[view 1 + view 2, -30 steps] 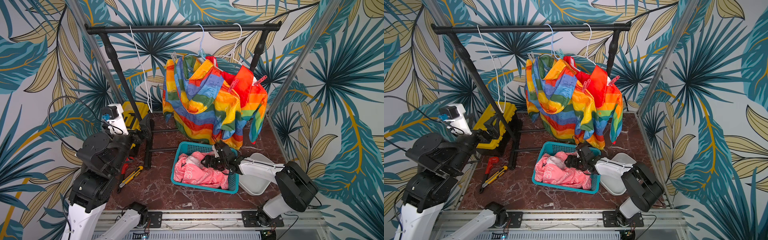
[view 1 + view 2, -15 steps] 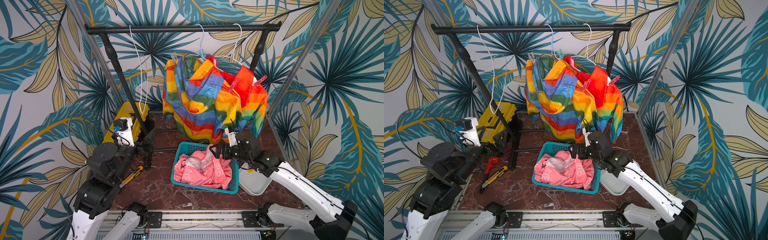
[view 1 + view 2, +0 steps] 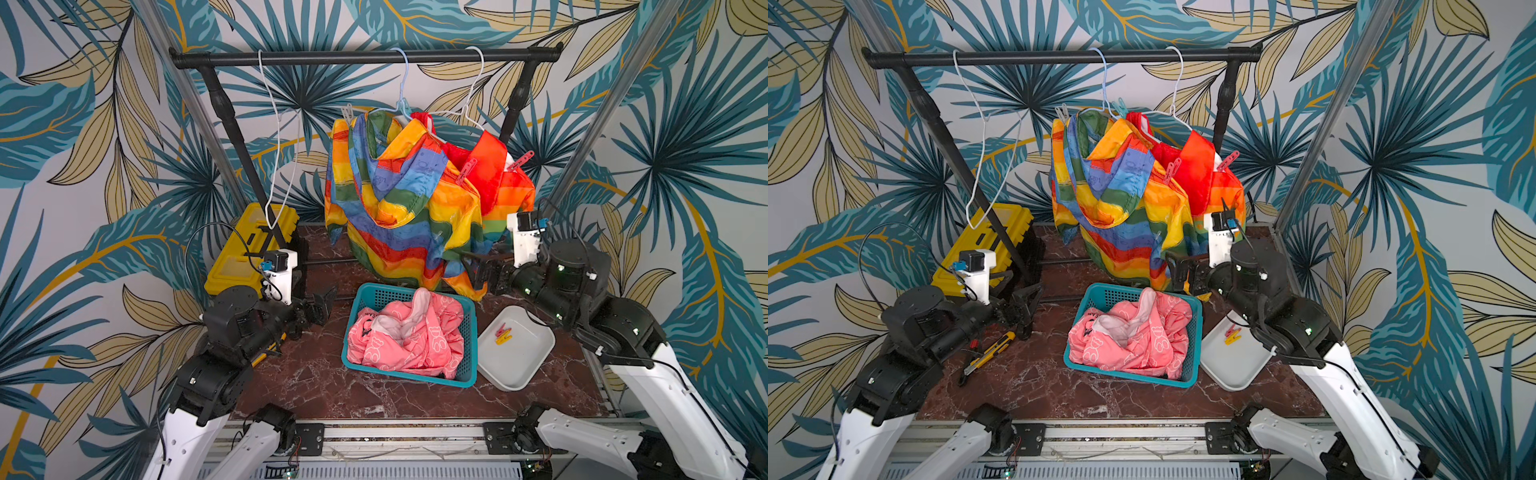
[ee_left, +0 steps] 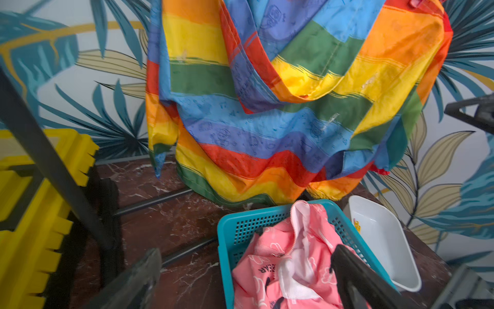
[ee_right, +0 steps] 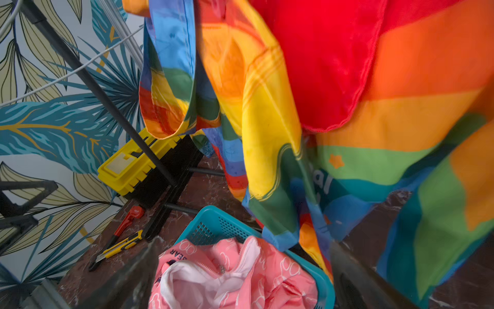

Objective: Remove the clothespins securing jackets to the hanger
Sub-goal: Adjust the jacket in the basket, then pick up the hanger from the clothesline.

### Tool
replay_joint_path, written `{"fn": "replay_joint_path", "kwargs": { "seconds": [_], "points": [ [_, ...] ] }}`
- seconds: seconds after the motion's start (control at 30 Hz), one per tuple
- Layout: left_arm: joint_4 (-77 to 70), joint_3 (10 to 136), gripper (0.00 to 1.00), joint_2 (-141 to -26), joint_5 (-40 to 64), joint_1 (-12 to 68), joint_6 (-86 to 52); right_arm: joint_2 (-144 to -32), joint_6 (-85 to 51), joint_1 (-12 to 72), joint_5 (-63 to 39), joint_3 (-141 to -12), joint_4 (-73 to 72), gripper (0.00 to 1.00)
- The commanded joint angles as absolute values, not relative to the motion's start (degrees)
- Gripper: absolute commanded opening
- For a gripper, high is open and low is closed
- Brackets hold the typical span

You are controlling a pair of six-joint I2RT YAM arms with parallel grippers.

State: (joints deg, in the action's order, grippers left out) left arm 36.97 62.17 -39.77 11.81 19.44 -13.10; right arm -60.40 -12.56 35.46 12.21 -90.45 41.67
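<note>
One pink clothespin clips the red-hooded jacket [image 3: 496, 183] hanging from the far rail [image 3: 353, 57], and another the striped jacket in front. Two loose clothespins [image 3: 503, 332] lie in the white tray [image 3: 528, 365], near right. The right pincer [image 3: 482, 268] hovers beside the jacket's hem, jaws apart. The left pincer [image 3: 323, 303] is equally wide over the counter [image 3: 316, 374].

A yellow toolbox [image 3: 245, 249] sits at the back left of the dark red marble table [image 3: 316, 382], with a slanting leg of the black clothes rack [image 3: 332, 58] crossing in front of it. A yellow utility knife [image 3: 990, 351] and a red-handled tool [image 5: 128, 218] lie nearby. A teal basket [image 3: 352, 320] stands mid-table, with a white tray [image 3: 523, 353] just beside it. Leaf-patterned wallpaper [image 3: 83, 124] covers the walls.
</note>
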Motion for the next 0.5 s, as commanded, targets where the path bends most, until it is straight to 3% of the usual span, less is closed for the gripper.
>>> {"fn": "replay_joint_path", "kwargs": {
  "seconds": [0.0, 0.13, 0.47],
  "points": [
    [36.34, 58.92, 1.00, -41.50, 18.26, 19.28, -17.00, -63.95, -7.79, 31.37, 10.41, -94.31, 41.84, 0.96],
    [33.23, 54.84, 1.00, -41.02, 19.48, 19.39, -19.37, -68.91, -7.32, 26.58, 1.65, -100.45, 40.61, 0.89],
    [31.90, 50.96, 1.00, -40.62, 19.14, 19.69, -19.77, -77.99, -6.42, 25.49, -6.19, -109.49, 39.61, 0.65]
  ]
}}
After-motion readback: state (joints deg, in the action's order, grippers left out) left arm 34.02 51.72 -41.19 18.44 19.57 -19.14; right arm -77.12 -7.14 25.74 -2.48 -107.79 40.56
